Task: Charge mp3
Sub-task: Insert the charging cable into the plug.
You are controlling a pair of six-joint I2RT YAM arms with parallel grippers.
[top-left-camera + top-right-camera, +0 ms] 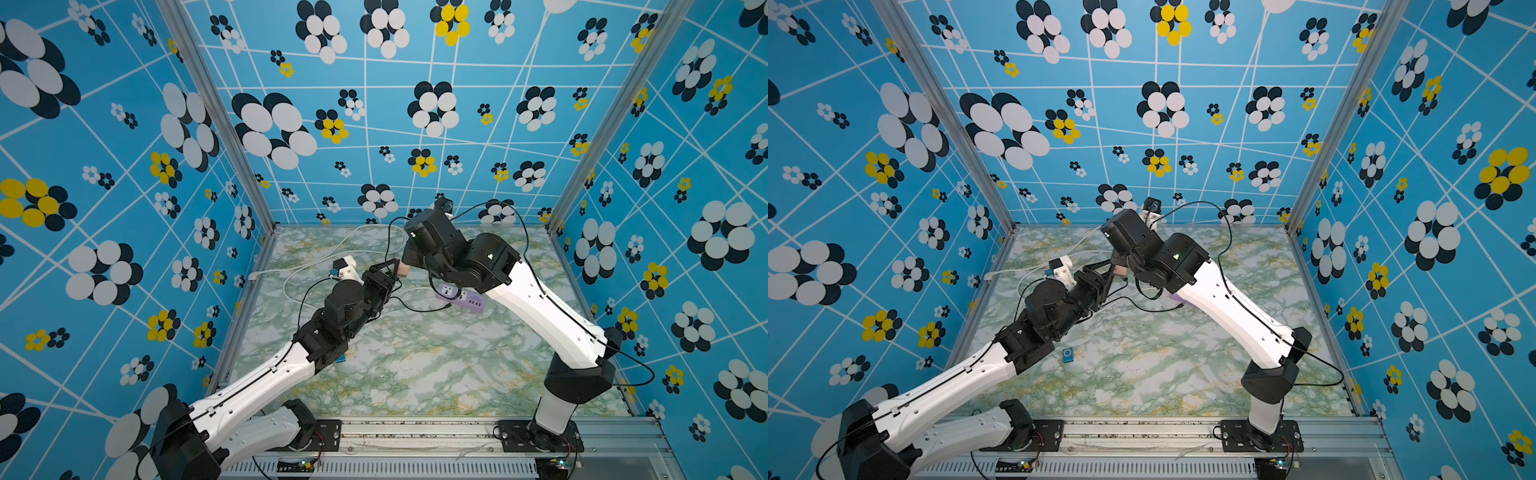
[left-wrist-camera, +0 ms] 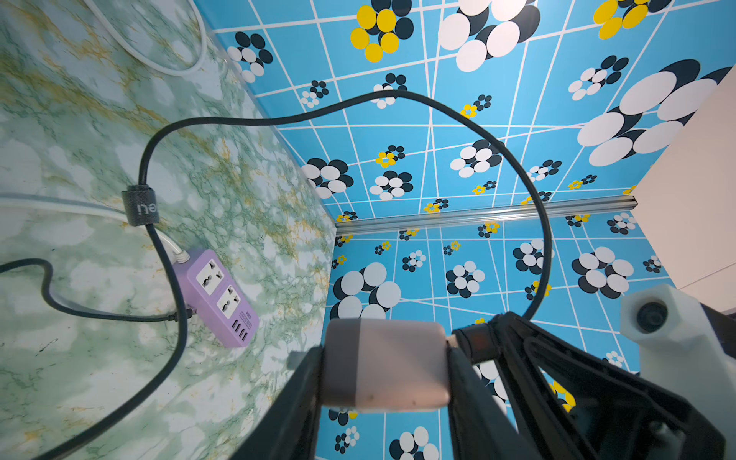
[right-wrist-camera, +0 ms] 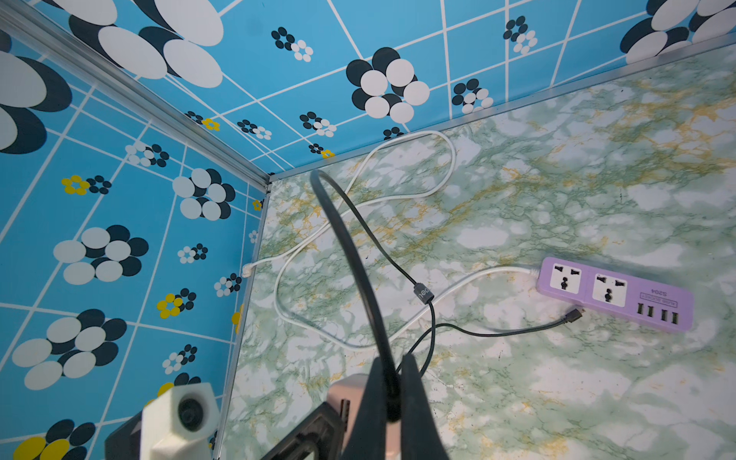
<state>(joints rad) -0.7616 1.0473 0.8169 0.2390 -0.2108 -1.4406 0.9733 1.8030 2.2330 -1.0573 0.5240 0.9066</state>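
The mp3 [image 1: 1068, 354] is a tiny blue player with a pale ring, lying flat on the marble table beside my left forearm; in a top view only its edge [image 1: 341, 360] peeks out from under that arm. My left gripper [image 2: 384, 354] is shut on a pink cube charger [image 2: 402, 364], held in the air above the table. My right gripper [image 3: 392, 368] is shut on a black cable [image 3: 346, 239] right at the charger [image 3: 350, 392]. The cable loops up and back down, and its free plug [image 3: 573, 314] rests on the table.
A lilac power strip [image 1: 461, 298] lies on the table under my right arm, also seen in the wrist views [image 2: 217, 296] [image 3: 613, 292]. Its white cord [image 3: 398, 199] coils toward the back left corner. Patterned walls close three sides.
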